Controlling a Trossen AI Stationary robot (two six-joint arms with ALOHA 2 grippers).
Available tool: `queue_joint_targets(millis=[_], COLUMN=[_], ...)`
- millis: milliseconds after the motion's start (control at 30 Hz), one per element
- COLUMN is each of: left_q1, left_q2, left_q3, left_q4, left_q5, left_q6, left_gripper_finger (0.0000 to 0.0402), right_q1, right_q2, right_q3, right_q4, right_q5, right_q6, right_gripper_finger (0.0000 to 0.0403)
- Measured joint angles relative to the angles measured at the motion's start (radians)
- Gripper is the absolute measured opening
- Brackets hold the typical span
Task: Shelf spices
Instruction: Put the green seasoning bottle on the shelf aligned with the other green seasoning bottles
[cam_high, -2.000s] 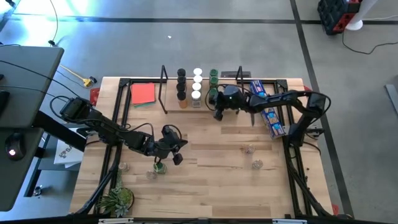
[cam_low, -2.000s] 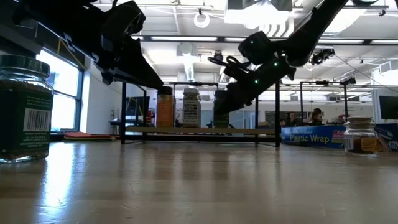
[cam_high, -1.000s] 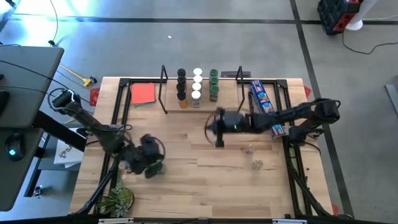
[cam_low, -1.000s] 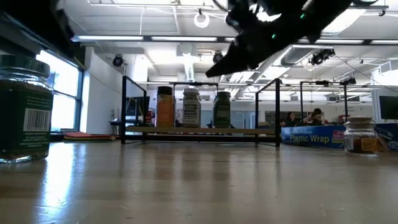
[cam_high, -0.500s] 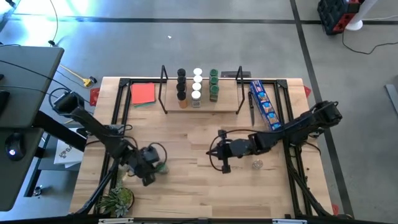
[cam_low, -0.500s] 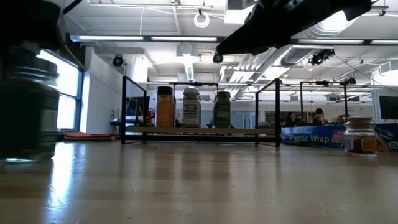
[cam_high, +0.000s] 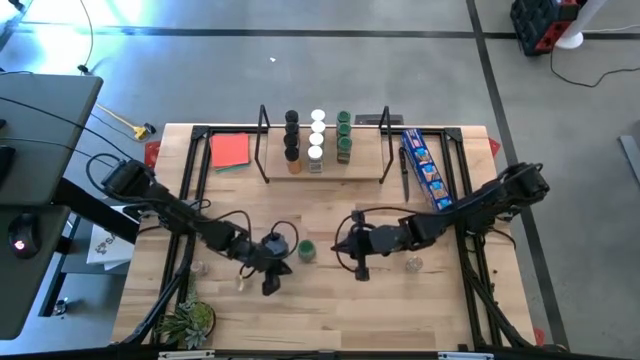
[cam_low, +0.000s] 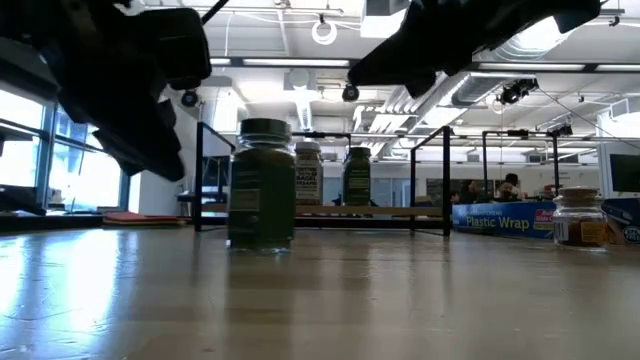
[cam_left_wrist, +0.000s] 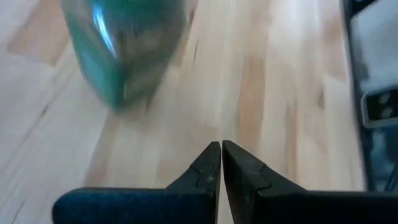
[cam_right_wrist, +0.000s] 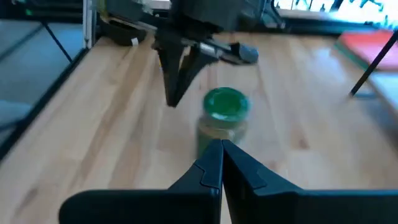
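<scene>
A green-lidded spice jar (cam_high: 307, 250) (cam_low: 262, 185) (cam_right_wrist: 224, 118) stands upright on its base on the wooden table, between my two grippers. My left gripper (cam_high: 271, 286) (cam_left_wrist: 221, 144) is shut and empty. It slants down toward the table just left of and nearer than the jar, and a gap shows between them in the right wrist view. My right gripper (cam_high: 345, 252) (cam_right_wrist: 221, 143) is shut and empty, and points at the jar from the right. Several spice jars (cam_high: 317, 135) stand on the shelf (cam_high: 330, 173) at the far edge.
Clear-lidded jars stand on the table at the right (cam_high: 412, 264) (cam_low: 580, 218) and near the left edge (cam_high: 240, 283). A blue packet (cam_high: 425, 170) lies right of the shelf and a red square (cam_high: 230, 150) left of it. A plant (cam_high: 190, 320) sits at the near left corner.
My left gripper, still shut, has swung down and toward the table's near edge. The green-lidded jar, which stood beside it near the left edge, has slid right toward the table's middle and stays upright. My right gripper has come from the shelf toward the near edge, then held still.
</scene>
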Motion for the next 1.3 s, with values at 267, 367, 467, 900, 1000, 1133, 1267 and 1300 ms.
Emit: queue_joint_targets(millis=[267,367,467,900,1000,1133,1267,1300], left_q1=[0.015,0.051,0.08,0.133,0.133,0.133,0.133,0.133], left_q2=[0.013,0.048,0.087,0.26,0.267,0.264,0.264,0.264], left_q3=[0.008,0.008,0.008,0.008,0.008,0.008,0.009,0.009], left_q4=[-0.207,-0.152,-0.048,0.406,0.43,0.438,0.451,0.451], left_q5=[-0.269,-0.343,-0.33,-0.222,-0.21,-0.21,-0.213,-0.213], left_q6=[-0.052,-0.043,0.033,0.124,0.124,0.124,0.124,0.124], left_gripper_finger=[0.0014,0.0014,0.0014,0.0014,0.0014,0.0014,0.0014,0.0014], right_q1=[-0.026,-0.039,-0.041,0.028,0.059,0.1,0.111,0.109], right_q2=[0.123,0.142,0.142,0.141,0.14,0.138,0.138,0.138], right_q3=[0.0,0.0,0.0,0.0,0.021,0.105,0.164,0.168], right_q4=[0.005,0.003,0.013,0.034,0.004,-0.139,-0.237,-0.236], right_q5=[-0.068,-0.08,-0.079,0.069,0.171,0.298,0.357,0.356], right_q6=[0.018,0.021,0.003,0.103,0.104,0.113,0.152,0.168], right_gripper_finger=[0.0058,0.0119,0.0187,0.0281,0.0281,0.0281,0.0281,0.0281])
